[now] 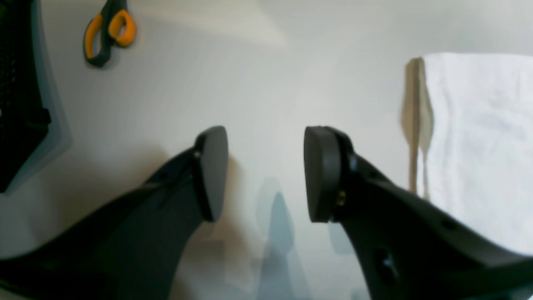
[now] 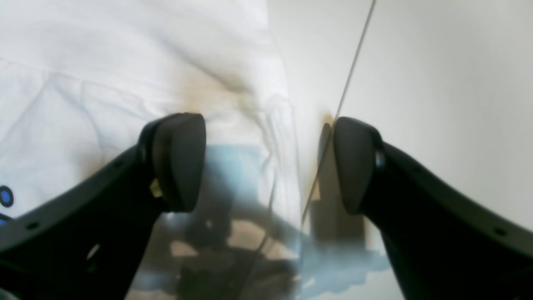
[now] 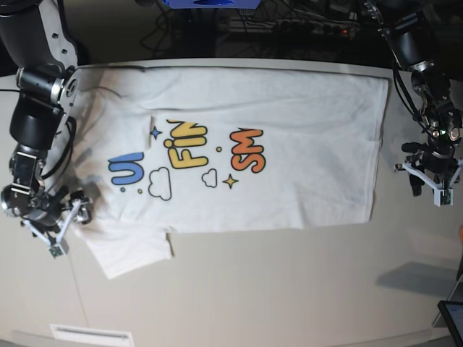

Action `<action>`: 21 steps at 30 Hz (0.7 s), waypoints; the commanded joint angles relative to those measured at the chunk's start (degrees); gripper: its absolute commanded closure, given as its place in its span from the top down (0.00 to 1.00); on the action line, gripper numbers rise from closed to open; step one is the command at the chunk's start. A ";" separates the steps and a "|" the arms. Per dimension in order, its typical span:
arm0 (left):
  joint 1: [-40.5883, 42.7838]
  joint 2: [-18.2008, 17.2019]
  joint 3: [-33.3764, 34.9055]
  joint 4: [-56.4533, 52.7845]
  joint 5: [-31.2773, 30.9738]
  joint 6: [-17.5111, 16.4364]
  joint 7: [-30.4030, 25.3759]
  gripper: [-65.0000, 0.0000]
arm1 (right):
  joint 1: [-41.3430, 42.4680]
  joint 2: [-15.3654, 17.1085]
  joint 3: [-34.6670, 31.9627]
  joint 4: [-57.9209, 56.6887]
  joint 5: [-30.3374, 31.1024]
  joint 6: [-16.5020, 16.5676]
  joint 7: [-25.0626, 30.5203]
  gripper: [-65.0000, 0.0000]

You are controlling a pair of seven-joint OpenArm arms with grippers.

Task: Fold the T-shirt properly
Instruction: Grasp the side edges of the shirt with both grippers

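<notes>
The white T-shirt (image 3: 289,181) lies partly folded on the table, its far side turned over part of the colourful print, neck end to the left and hem to the right. My left gripper (image 3: 427,177) hovers just off the hem edge, over bare table. In the left wrist view it (image 1: 266,173) is open and empty, with the T-shirt (image 1: 479,146) off to the right. My right gripper (image 3: 76,211) is at the shirt's left end, by the near sleeve. In the right wrist view it (image 2: 266,162) is open, straddling the edge of the T-shirt (image 2: 125,83) with nothing pinched.
Orange-handled scissors (image 1: 109,33) lie on the table beyond my left gripper. A black mesh object (image 1: 16,104) stands at that view's left edge. A table seam (image 2: 354,62) runs beside the shirt. A dark tablet-like item (image 3: 452,314) sits at the near right corner.
</notes>
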State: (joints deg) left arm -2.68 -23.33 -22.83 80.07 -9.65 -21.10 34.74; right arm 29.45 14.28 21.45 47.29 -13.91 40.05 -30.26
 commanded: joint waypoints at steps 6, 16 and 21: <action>-0.80 -1.33 -0.25 0.85 -0.33 0.14 -1.20 0.47 | 1.98 0.97 -0.05 0.67 0.51 -0.05 1.12 0.35; -1.41 -1.06 -0.25 0.85 -0.50 0.14 -1.12 0.47 | 2.24 1.23 0.13 -3.38 0.42 -0.05 3.40 0.01; -3.26 -1.06 -0.25 -1.96 -0.77 0.05 -1.03 0.47 | 2.24 1.23 0.13 -4.43 0.42 -0.05 3.93 0.00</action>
State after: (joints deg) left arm -4.64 -23.14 -22.90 77.23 -10.04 -21.19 34.96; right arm 30.33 15.00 21.52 42.50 -13.26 39.88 -25.96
